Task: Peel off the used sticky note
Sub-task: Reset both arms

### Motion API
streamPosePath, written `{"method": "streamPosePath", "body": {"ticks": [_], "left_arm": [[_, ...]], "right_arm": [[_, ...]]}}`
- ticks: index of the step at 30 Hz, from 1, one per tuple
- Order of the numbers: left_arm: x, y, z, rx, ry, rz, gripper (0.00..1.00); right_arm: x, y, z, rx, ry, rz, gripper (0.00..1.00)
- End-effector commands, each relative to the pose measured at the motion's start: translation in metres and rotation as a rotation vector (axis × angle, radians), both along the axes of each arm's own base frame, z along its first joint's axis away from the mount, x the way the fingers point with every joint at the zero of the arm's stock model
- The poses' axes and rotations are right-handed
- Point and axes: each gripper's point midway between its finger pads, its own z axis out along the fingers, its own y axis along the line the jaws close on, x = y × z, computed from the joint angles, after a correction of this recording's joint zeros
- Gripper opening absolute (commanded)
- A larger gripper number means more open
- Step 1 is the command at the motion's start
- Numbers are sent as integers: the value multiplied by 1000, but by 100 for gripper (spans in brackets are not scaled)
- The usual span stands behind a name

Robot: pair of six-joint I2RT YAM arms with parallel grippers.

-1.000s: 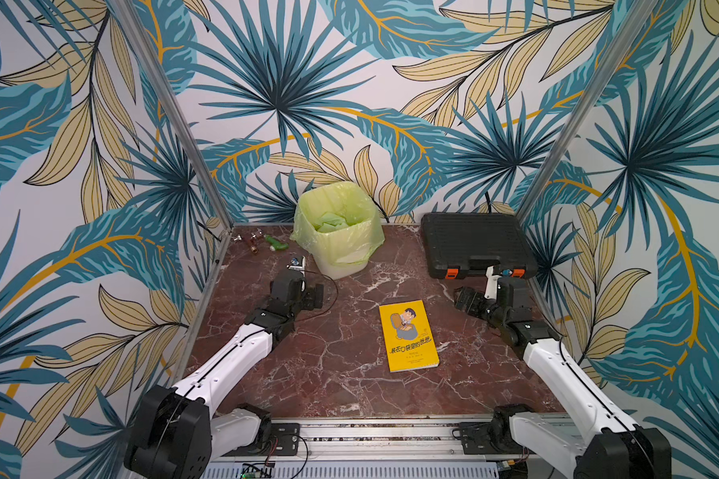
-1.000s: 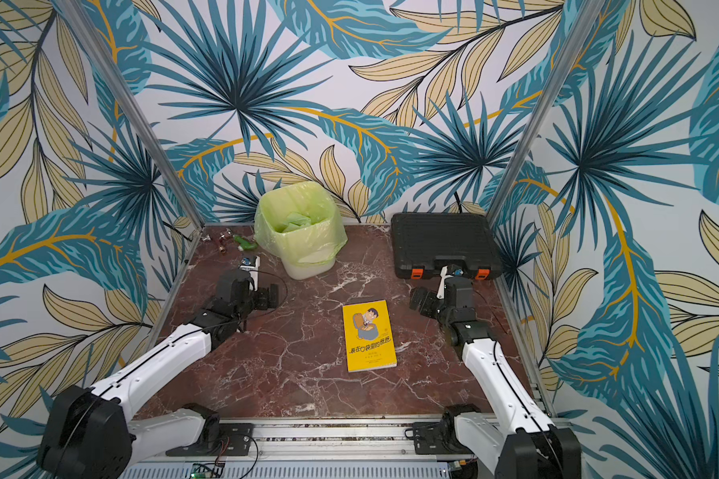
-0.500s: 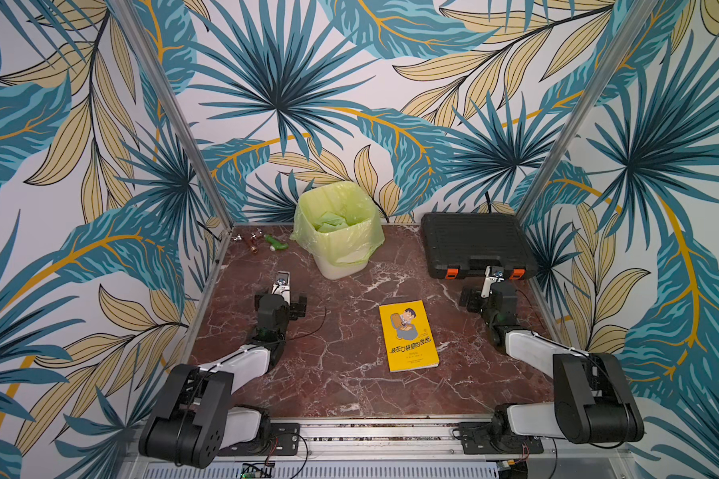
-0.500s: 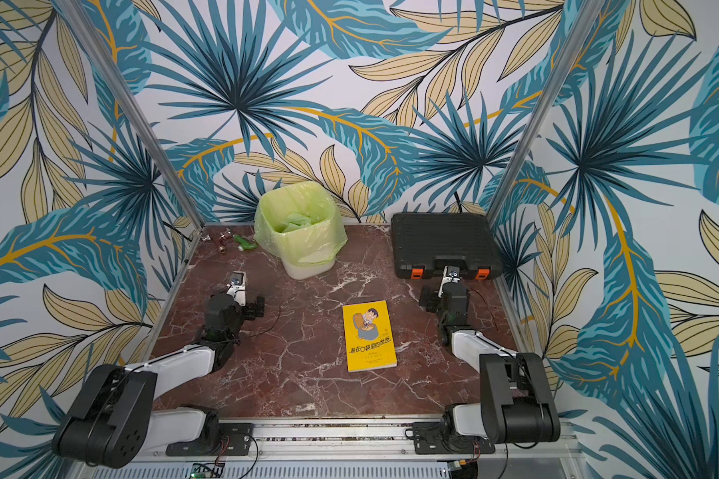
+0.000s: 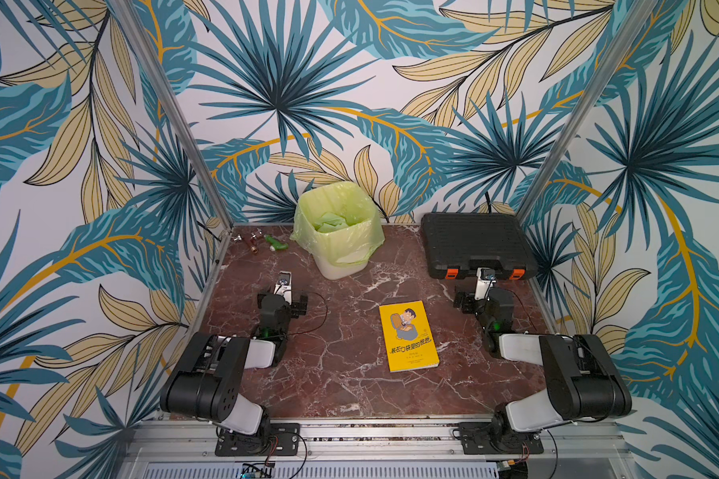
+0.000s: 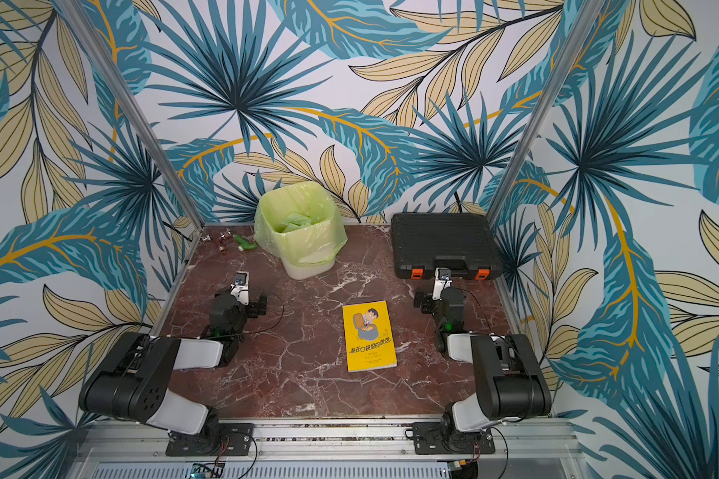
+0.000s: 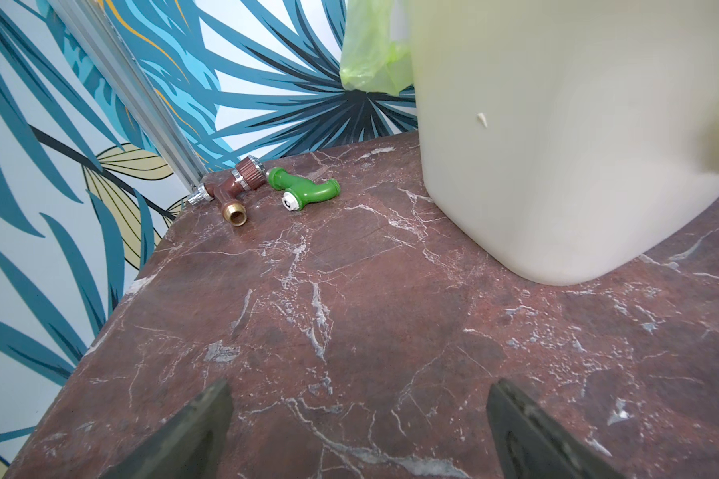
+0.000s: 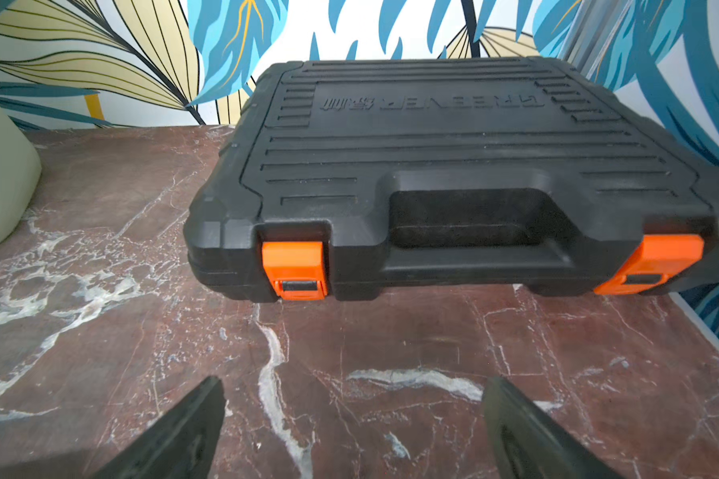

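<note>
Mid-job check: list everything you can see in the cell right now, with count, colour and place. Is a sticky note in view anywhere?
book: 1, yellow, lying flat mid-table between the arms
sticky note: none visible, not on the book cover
bin: 1, white with green bag liner, back of table, left of centre
paper scraps: several, pale green, inside the bin
tool case: 1, black with two orange latches, closed, back right corner
brown tap fitting: 1, back left corner
green tap fitting: 1, beside the brown one, on the bin side
table: 1, dark red marble
left gripper: open, empty, facing the fittings and bin
right gripper: open, empty, facing the tool case
</note>
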Motion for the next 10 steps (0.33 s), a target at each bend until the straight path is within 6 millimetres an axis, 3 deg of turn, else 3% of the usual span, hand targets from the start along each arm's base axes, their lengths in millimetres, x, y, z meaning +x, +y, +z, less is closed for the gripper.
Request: {"method": "streamPosePath", "body": {"ticks": [1, 10], "left_arm": [[7, 7, 13, -12, -42, 36, 100], [9, 8, 12, -23, -31, 31, 100]], "right_arm": [[-1, 5, 4, -10, -26, 23, 99], [0, 5, 4, -9, -26, 22, 99]]}}
